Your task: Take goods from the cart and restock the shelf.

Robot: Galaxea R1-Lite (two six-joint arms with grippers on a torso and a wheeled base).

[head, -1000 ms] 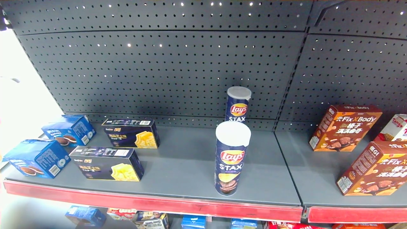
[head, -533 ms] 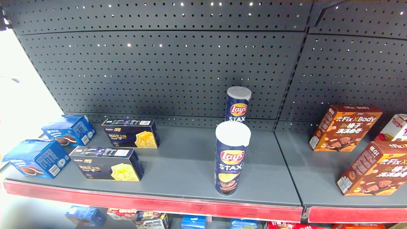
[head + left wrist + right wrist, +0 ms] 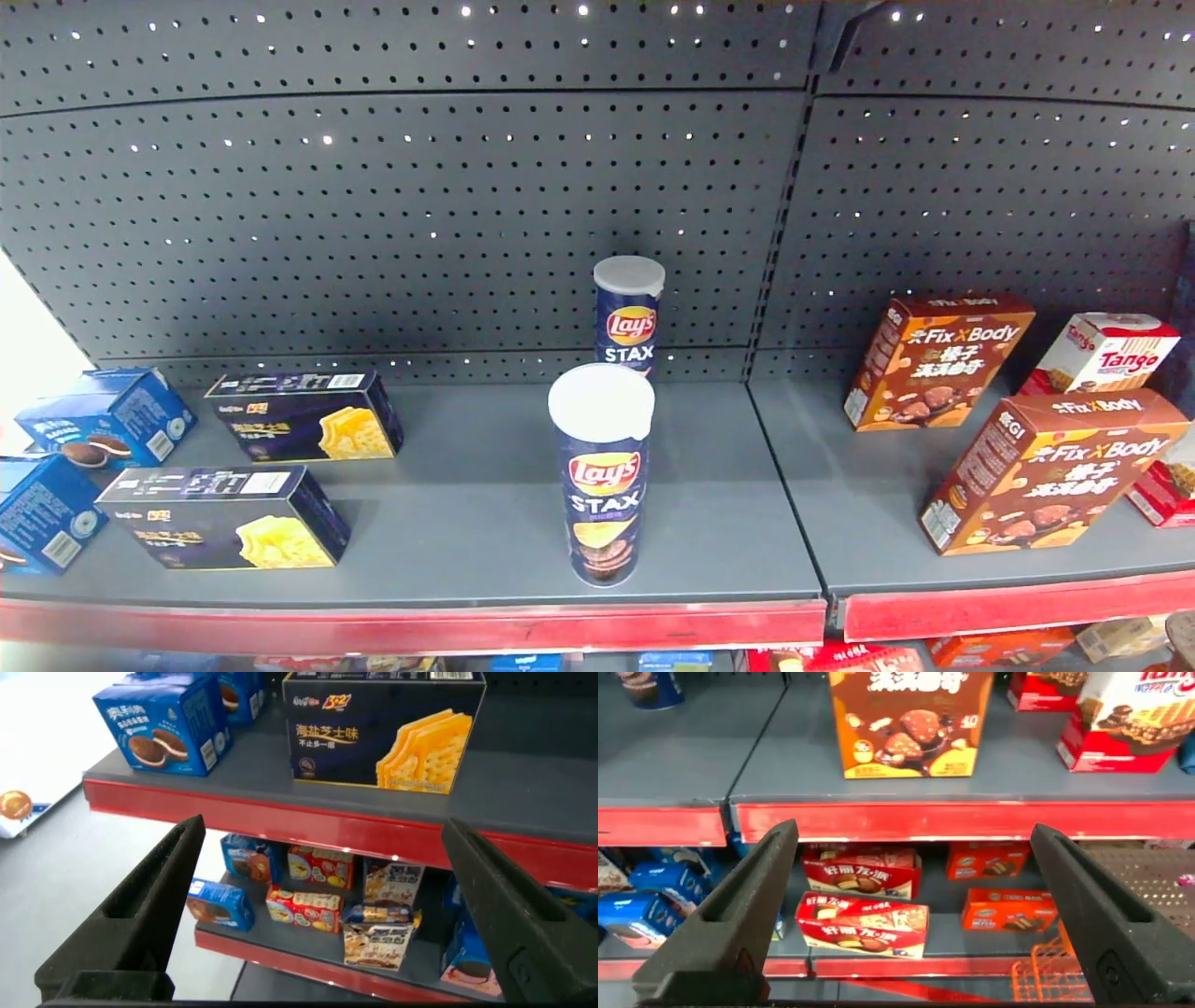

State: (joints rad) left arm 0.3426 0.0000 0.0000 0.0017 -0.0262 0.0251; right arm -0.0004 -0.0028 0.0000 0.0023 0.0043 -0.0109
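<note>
Dark grey pegboard [image 3: 420, 215] backs a grey shelf [image 3: 467, 537] with a red front edge. Contents are listed by their place relative to each gripper.

Left gripper [image 3: 322, 924]: fingers spread wide, nothing between them. It is held out in front of the shelf's red edge.
- Ahead, at the shelf front: navy cracker box [image 3: 383, 728], lying flat.
- Beside that box: blue sandwich-cookie box [image 3: 163, 723].
- Beyond the fingers: lower tier [image 3: 280, 952] carrying mixed small snack boxes [image 3: 304, 905].

Right gripper [image 3: 910, 919]: fingers likewise wide apart and empty, also out in front of the red edge.
- Ahead, near the shelf front: brown-and-orange biscuit box [image 3: 910, 719], standing.
- Beside it: red wafer box [image 3: 1120, 728].
- Beyond the fingers, on the lower tier: flat red cake boxes [image 3: 864, 924].

Mid-shelf, between the two grippers' sections:
- Front chip can [image 3: 602, 476], upright, white lid, near the red edge.
- Rear chip can [image 3: 628, 313], upright, directly behind the front one and close to the pegboard.
</note>
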